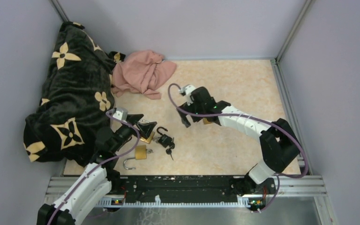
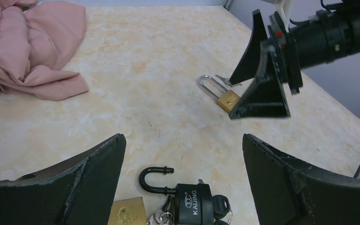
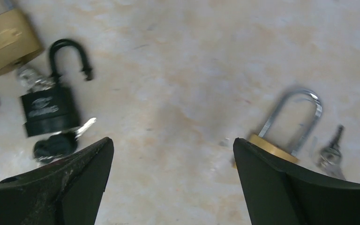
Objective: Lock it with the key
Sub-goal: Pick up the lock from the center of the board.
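Observation:
A black padlock (image 1: 165,139) with its shackle open lies on the table, black-headed keys (image 1: 169,151) beside its body. It also shows in the left wrist view (image 2: 194,206) and the right wrist view (image 3: 49,110). My left gripper (image 1: 143,123) (image 2: 183,140) is open and empty, just left of and above it. A brass padlock with a long silver shackle (image 2: 220,93) (image 3: 290,122) lies by a small key (image 3: 330,150). My right gripper (image 1: 190,118) (image 3: 173,143) is open and empty, hovering beside that padlock.
Another brass padlock (image 1: 140,152) with an open shackle lies near the front edge, and one more (image 2: 126,212) (image 3: 9,35) lies left of the black padlock. A pink cloth (image 1: 143,72) and a black flowered blanket (image 1: 70,93) fill the back left.

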Available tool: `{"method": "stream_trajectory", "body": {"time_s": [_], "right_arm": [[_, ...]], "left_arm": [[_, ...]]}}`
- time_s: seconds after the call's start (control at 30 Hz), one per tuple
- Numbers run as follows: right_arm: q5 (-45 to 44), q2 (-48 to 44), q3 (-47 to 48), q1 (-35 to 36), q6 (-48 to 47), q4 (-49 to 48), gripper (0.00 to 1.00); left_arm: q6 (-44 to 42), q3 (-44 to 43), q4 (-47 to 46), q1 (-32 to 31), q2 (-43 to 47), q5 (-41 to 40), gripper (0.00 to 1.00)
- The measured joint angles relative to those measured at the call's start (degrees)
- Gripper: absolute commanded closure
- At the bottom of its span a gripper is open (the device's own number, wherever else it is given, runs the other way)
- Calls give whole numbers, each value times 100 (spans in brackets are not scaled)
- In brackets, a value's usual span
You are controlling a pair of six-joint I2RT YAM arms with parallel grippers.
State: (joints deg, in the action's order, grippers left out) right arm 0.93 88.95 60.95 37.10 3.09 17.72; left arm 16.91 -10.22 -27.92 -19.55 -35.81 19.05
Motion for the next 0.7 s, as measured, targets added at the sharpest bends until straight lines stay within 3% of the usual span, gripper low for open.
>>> {"method": "stream_trajectory", "body": {"time_s": [0.3,0.7], "right_arm": [[1005,428,-20,1414,-977,-933,2],[1220,1399,-11,1873,-1108,-1331,8]], "left_arm": [[151,52,-2,323,160,-105,1],[199,63,101,562,212,-538,1]]}}
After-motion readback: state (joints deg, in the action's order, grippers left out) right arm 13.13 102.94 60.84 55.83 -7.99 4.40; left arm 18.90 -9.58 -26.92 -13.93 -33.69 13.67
